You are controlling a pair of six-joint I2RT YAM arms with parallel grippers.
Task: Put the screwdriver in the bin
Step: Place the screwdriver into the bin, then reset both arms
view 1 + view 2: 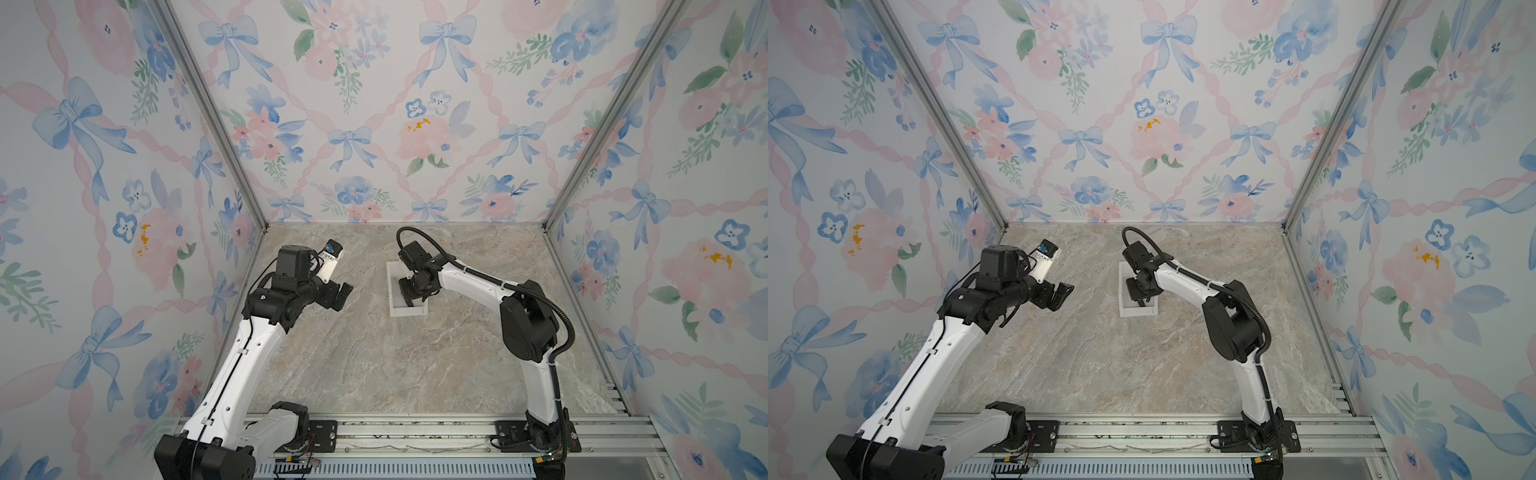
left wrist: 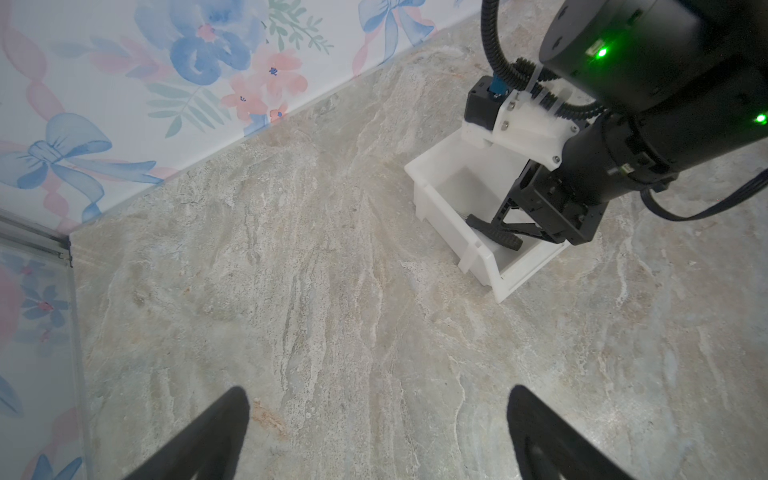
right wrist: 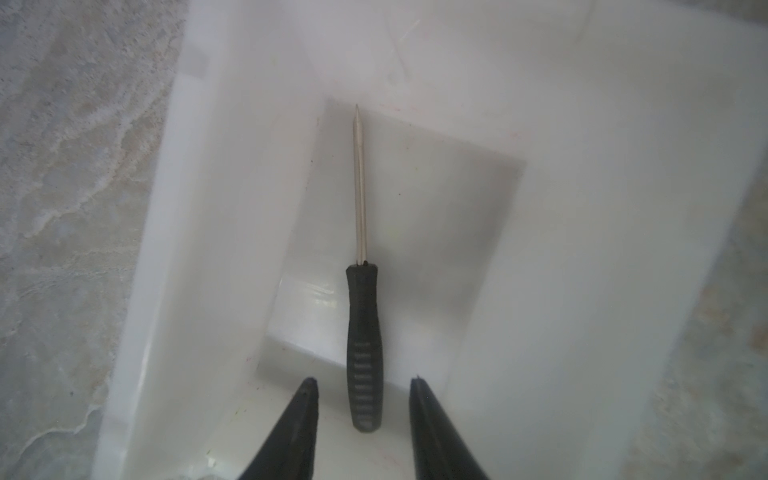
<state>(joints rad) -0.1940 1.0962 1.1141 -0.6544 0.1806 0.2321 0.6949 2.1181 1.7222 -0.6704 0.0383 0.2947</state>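
The white bin (image 1: 391, 291) (image 1: 1122, 293) stands on the marble table towards the back, midway between left and right. In the right wrist view the screwdriver (image 3: 363, 332) lies inside the bin (image 3: 208, 249), black handle towards the camera, thin silvery shaft pointing away. My right gripper (image 3: 363, 380) (image 1: 409, 296) reaches down into the bin, jaws open, with a gap showing on each side of the handle. The left wrist view shows the bin (image 2: 440, 208), the screwdriver handle (image 2: 496, 237) and the right arm over it. My left gripper (image 2: 378, 395) (image 1: 343, 294) hangs open and empty above the table at the left.
Floral walls (image 1: 374, 124) close in the table at the back and both sides. Bare marble (image 1: 374, 357) stretches from the bin to the front rail (image 1: 415, 432), where both arm bases are mounted.
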